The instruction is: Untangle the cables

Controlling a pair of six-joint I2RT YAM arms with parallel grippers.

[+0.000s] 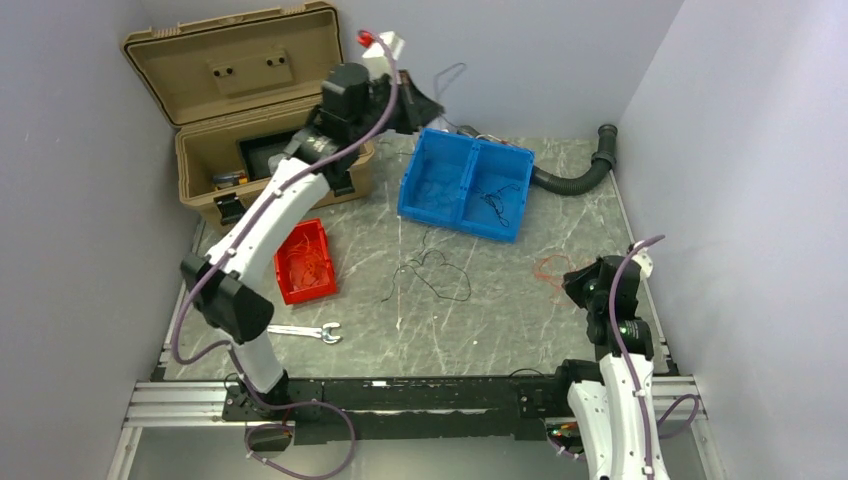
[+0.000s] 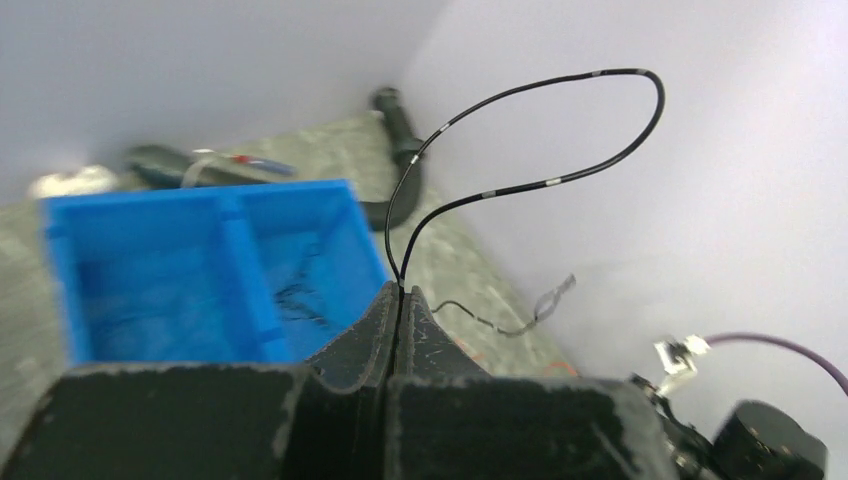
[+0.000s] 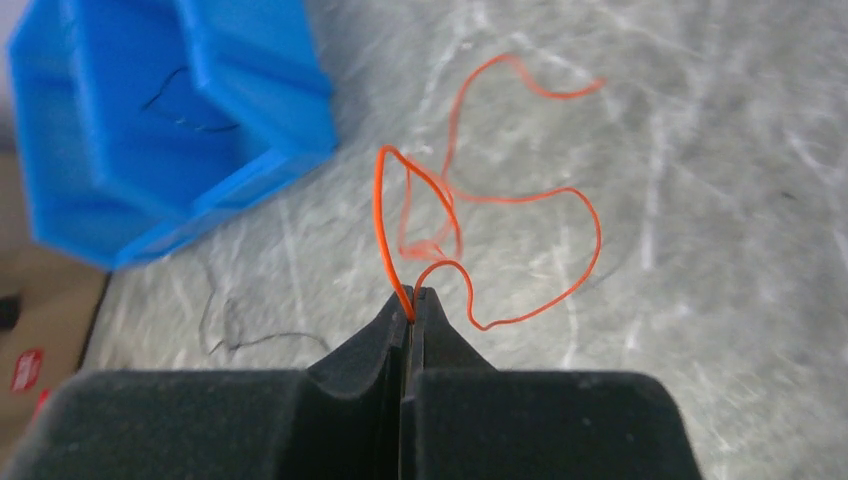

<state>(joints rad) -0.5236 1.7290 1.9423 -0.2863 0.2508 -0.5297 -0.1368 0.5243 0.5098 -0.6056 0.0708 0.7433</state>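
Note:
My left gripper (image 1: 428,103) (image 2: 402,292) is raised at the back, above the blue bin, and shut on a thin black cable (image 2: 598,74) that loops up against the wall. Low at the table's right side, my right gripper (image 1: 572,281) (image 3: 412,295) is shut on a thin orange cable (image 3: 599,238) (image 1: 550,268); the rest of it curls on the table in front of the fingers. Another black cable (image 1: 435,270) lies loose in the middle of the table. More thin black cables (image 1: 497,200) lie in the blue bin's right compartment.
A two-compartment blue bin (image 1: 468,165) (image 3: 250,60) stands tilted at the back centre. A small red bin (image 1: 283,285) with orange wires sits at the left, beside an open tan case (image 1: 250,110). A wrench (image 1: 305,332) lies near the left base. A black ribbed hose (image 1: 580,175) runs along the back right.

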